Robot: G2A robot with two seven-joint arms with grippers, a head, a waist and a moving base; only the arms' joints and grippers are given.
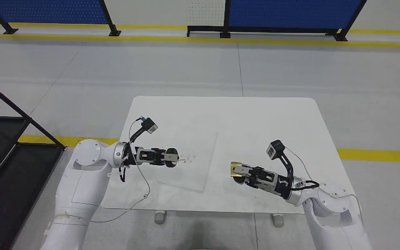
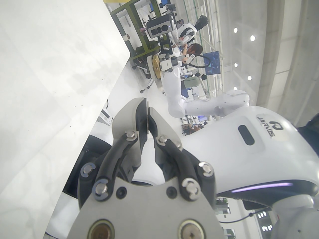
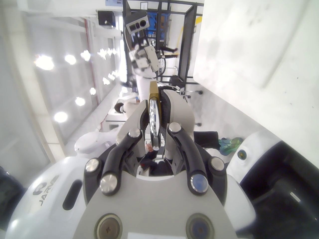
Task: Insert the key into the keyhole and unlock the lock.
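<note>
My left gripper [image 1: 177, 157] hovers over the table's left half, shut on a small thin key [image 1: 185, 160] that points toward the other arm. In the left wrist view the key [image 2: 148, 120] is a narrow metal edge pinched between the pads of the left gripper [image 2: 147, 115]. My right gripper [image 1: 241, 170] hovers over the table's right front, shut on a brass padlock [image 1: 236, 168]. The right wrist view has the padlock [image 3: 154, 93] edge-on in the right gripper [image 3: 155, 105], its silver shackle back between the fingers. Key and lock face each other, well apart.
The white table [image 1: 269, 125] carries a faint clear mat [image 1: 194, 140] under the left gripper. A black frame [image 1: 19, 144] stands off the table's left side. Blue partitions [image 1: 287, 12] line the far floor.
</note>
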